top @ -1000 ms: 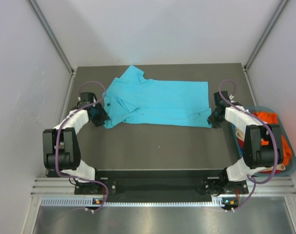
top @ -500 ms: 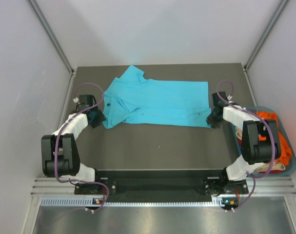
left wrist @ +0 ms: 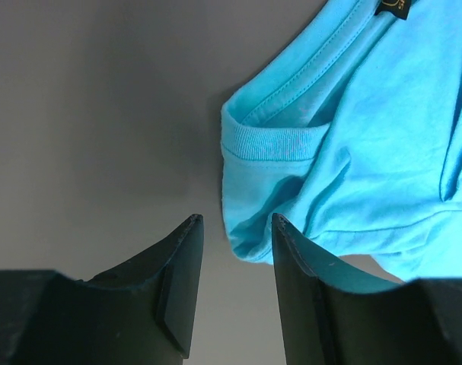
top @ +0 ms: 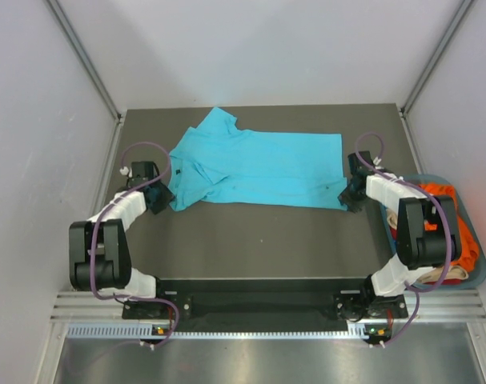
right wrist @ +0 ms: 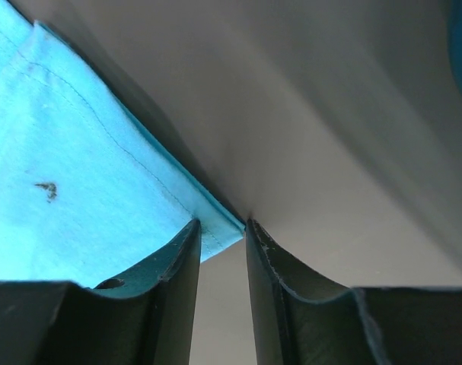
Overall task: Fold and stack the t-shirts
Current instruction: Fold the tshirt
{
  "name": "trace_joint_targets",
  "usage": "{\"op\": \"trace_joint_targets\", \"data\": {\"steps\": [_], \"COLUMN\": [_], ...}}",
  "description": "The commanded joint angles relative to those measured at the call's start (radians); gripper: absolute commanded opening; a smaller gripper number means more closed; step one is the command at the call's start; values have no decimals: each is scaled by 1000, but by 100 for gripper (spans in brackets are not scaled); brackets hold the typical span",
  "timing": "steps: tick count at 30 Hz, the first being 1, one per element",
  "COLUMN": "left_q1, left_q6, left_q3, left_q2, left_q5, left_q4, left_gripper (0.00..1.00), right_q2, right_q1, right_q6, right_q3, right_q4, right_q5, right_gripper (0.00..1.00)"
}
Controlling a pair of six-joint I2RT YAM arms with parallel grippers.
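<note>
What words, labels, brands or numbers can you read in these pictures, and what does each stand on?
No text is readable.
The turquoise t-shirt carries a small black neck label with pale print, too small and cut off to read.

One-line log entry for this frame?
phase: pre-grasp | left gripper: open, at turquoise t-shirt collar | right gripper: open, at hem corner | shirt: lying on table
</note>
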Motion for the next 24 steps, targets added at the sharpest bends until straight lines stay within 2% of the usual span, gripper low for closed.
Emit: {"op": "trace_joint_targets", "data": {"steps": [1,12,15,16,19,20,24], "left_q1": [7,6,6,6,6,6,7], "left_q6": [-16,-31,-31,-30,-27,-22,1], "left_q3": [1,-16,-12,-13,-6,8,37], "left_q2": [19,85,94,93,91,94,100], "left_q5": [0,-8,-22,-35,-59,-75,-178], "left_q4": [65,105,97,95,59,45,-55], "left_gripper": [46,42,27,16,0,0,0], "right_q2": [-25,21,29,31,23,15,-23], "right_q1": [13,17,19,19,17,20,20], "right_q6": [-11,9,9,6,-23,-34,-92], "right_q3": [34,32,25,23,23,23,11], "right_q4": [-42,-28,-22,-22,-22,-20,-16], "right_q5": [22,19,31,38,72,80,80], "right_gripper": [32,32,30,28,3,0,0]}}
